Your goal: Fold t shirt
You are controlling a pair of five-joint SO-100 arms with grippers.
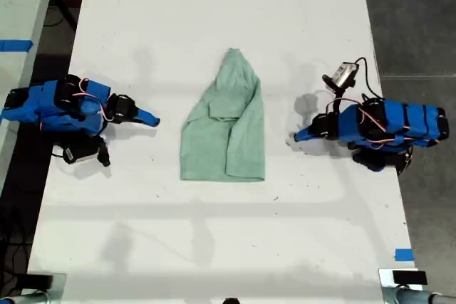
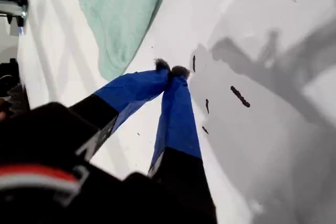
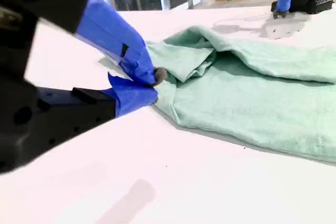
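My first gripper (image 2: 170,70) fills the near part of its wrist view, its blue jaws pinched together at the tips with nothing between them. It rests low over the white table (image 1: 214,233), next to a few small dark marks (image 2: 240,96). Beyond it lies a corner of the t shirt (image 2: 121,14), clear of the tips. My second gripper (image 3: 152,83) is likewise closed and empty, pointing at the shirt's near edge, where a sleeve is folded over. In the exterior view the pale mint shirt lies mid-table between both arms, touched by neither, pointed end toward the far edge, straight hem nearer.
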